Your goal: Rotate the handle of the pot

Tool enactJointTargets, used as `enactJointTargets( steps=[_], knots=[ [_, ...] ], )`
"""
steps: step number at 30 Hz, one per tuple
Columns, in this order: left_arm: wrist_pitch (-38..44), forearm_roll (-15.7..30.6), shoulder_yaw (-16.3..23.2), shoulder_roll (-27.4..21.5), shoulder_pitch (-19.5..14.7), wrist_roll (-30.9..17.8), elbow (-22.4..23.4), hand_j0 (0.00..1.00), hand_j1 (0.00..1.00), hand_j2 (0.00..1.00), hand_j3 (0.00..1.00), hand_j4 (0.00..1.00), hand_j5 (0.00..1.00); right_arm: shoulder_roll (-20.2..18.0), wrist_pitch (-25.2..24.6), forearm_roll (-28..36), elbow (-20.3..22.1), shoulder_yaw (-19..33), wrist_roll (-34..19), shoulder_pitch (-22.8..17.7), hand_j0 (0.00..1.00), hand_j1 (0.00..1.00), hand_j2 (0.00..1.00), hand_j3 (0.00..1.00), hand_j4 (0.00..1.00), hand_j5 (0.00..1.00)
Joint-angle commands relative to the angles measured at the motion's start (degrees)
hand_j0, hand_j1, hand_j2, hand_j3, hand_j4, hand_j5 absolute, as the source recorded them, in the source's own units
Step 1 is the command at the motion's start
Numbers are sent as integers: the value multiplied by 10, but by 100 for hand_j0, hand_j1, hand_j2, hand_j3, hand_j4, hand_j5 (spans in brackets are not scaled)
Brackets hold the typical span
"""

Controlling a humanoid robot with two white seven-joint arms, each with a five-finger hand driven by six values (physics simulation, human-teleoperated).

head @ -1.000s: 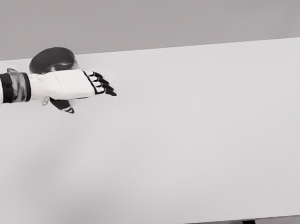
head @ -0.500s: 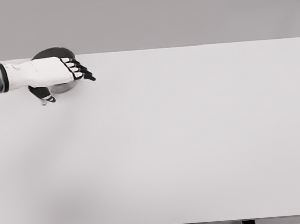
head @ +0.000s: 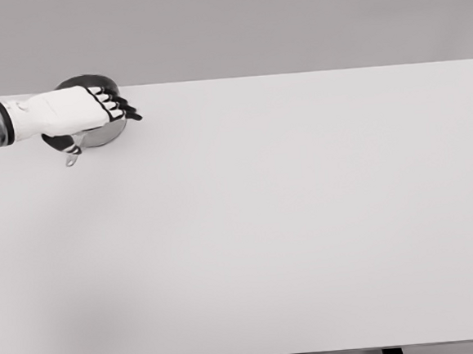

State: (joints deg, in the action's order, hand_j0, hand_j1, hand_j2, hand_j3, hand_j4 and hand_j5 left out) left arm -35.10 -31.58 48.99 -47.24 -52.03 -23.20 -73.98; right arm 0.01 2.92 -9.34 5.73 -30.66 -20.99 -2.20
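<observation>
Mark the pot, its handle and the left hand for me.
pot [head: 106,135], head view, on its shiny side wall below the hand.
handle [head: 73,157], head view, on the short handle's tip.
left hand [head: 67,110], head view, on the white back of the hand.

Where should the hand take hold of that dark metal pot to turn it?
Probably the short handle poking out toward the camera from the dark metal pot. Come from the near side; the left hand lies over the pot, and the round body offers less leverage.
</observation>
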Motion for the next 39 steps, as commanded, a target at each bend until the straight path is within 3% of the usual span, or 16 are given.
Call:
enactJointTargets(
  steps=[1,11,17,29,39],
  knots=[
    [1,-5,0,-2,0,3,1,100,100,100,100,100,100,0,0,0,0,0,0,0,100,100,100,100,100,100],
    [1,-1,-1,-6,-3,4,1,100,100,100,100,100,100,0,0,0,0,0,0,0,100,100,100,100,100,100],
    [1,6,-1,26,-2,4,1,100,100,100,100,100,100,0,1,0,0,0,0,0,100,100,100,100,100,100],
    [1,-42,6,14,6,4,6,100,100,100,100,100,100,0,0,0,0,0,0,0,100,100,100,100,100,100],
    [1,-43,2,-7,8,20,42,100,100,100,100,100,100,0,0,0,1,0,0,0,100,100,100,100,100,100]
  ],
)
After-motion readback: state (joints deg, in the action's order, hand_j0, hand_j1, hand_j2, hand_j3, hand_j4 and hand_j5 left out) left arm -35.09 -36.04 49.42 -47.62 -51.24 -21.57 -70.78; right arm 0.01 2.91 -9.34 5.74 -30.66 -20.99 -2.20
